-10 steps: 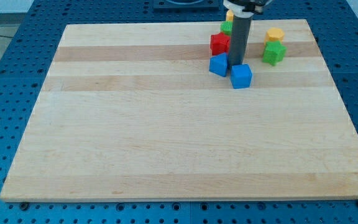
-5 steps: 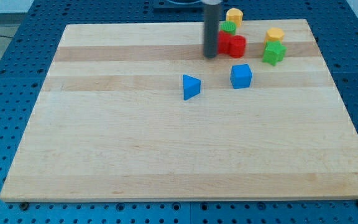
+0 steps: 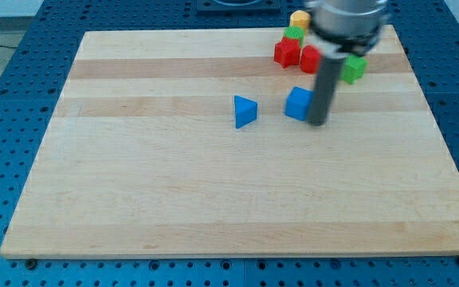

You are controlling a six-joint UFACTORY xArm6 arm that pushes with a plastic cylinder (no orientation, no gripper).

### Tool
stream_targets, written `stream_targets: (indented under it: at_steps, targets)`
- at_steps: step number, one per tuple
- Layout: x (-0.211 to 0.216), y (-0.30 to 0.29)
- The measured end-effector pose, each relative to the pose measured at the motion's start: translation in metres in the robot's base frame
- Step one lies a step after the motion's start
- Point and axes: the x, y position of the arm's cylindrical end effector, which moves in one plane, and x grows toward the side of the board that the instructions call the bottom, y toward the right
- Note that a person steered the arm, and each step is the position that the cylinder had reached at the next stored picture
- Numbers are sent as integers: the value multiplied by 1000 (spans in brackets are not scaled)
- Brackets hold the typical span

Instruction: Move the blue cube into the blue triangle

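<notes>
The blue cube (image 3: 297, 104) lies on the wooden board (image 3: 213, 183) right of centre in the upper part. The blue triangle (image 3: 245, 111) lies a short way to its left, apart from it. My tip (image 3: 317, 121) rests on the board right against the cube's right side. The dark rod rises from there toward the view's top and hides part of the blocks behind it.
A cluster sits near the view's top right: a red block (image 3: 286, 53), a second red block (image 3: 310, 59) partly behind the rod, a green block (image 3: 293, 33), a yellow block (image 3: 299, 19) and a green block (image 3: 355, 68).
My tip went from the red blocks' left side across to the blue cube's right side. The cube has slid a little left toward the triangle. The triangle stayed where it was.
</notes>
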Motion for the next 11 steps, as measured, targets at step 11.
stream_targets:
  at_steps: [11]
  targets:
    - [-64, 102]
